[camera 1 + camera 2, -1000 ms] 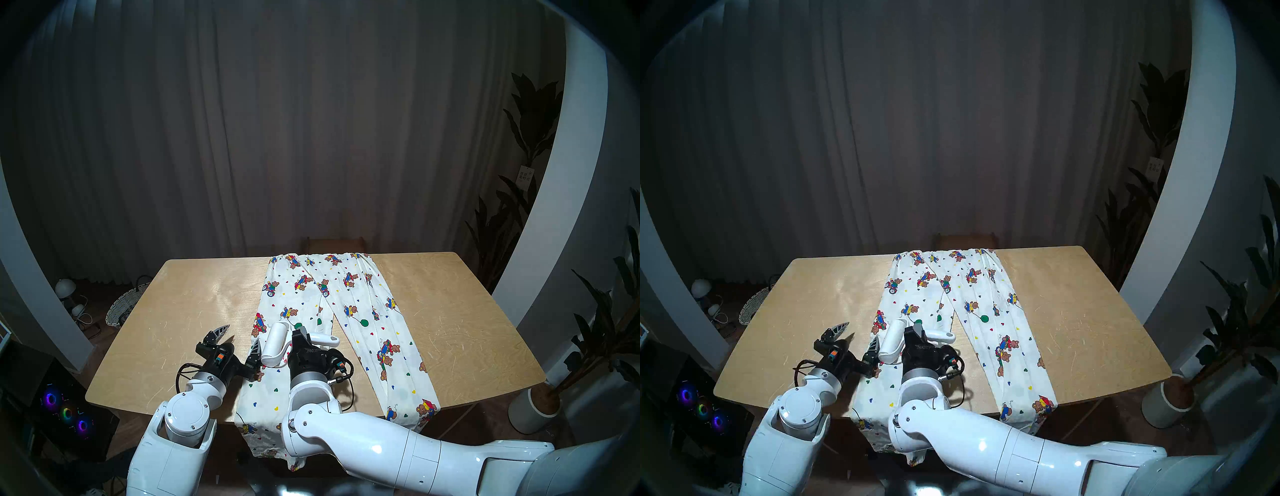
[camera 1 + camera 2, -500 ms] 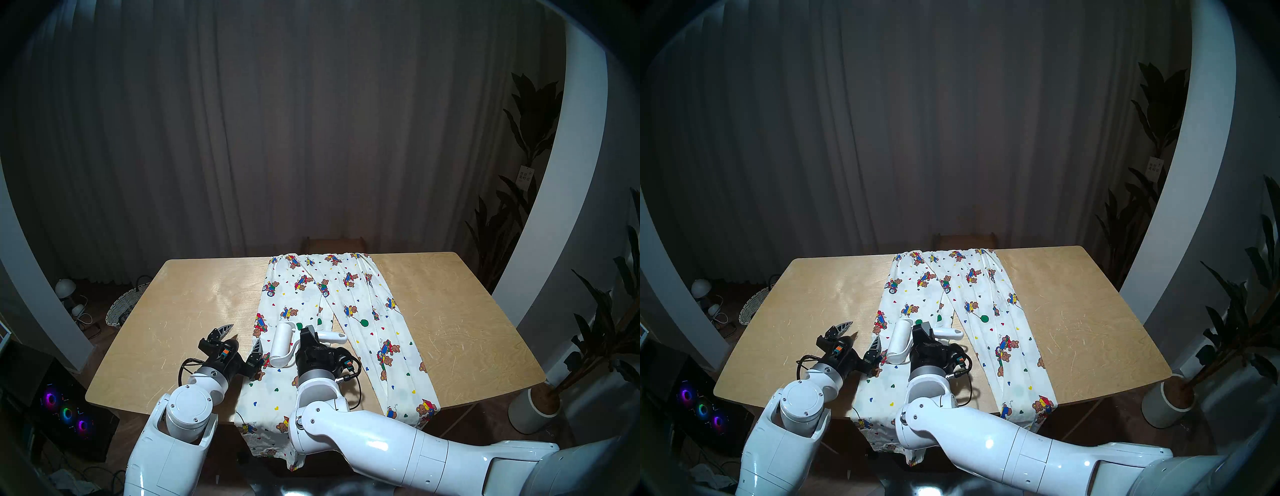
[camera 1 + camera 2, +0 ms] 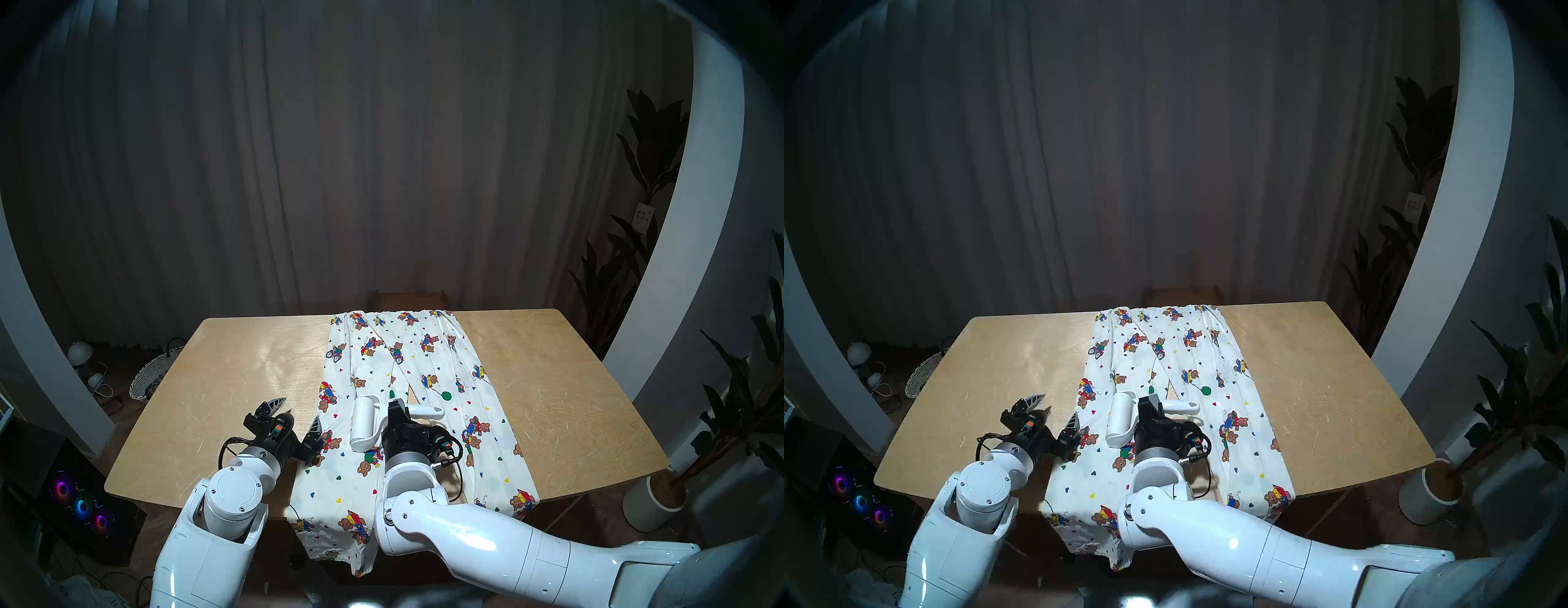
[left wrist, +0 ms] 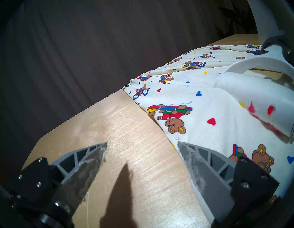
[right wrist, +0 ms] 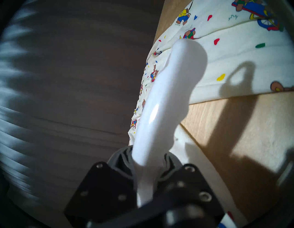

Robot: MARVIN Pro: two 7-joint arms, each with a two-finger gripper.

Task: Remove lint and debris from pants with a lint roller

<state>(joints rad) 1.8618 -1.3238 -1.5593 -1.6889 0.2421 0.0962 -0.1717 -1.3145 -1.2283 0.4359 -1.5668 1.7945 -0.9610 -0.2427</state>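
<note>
The cream-white pants [image 3: 428, 352] with a teddy bear print lie flat on the wooden table, waistband at the far edge and leg ends hanging over the near edge. They also show in the other head view [image 3: 1166, 352]. My right gripper [image 3: 396, 409] is shut on the handle of the white lint roller [image 3: 365, 418], whose roll lies on the left pant leg. The right wrist view shows the handle [image 5: 167, 95] clamped between the fingers. My left gripper [image 3: 299, 411] is open and empty, with one finger [image 4: 206, 167] over the left leg's edge and the other over bare table. The roll [image 4: 248, 89] is to its right.
The table [image 3: 237, 382] has bare wood on both sides of the pants. A woven basket [image 3: 150, 378] and a computer with coloured fans [image 3: 80, 505] stand on the floor at the left. A potted plant [image 3: 653, 501] stands at the right. A chair [image 3: 409, 299] stands behind the far edge.
My right gripper has moved to the right with the lint roller across the left pant leg, and the cloth there has shifted rightward with it. My left gripper has barely moved.
</note>
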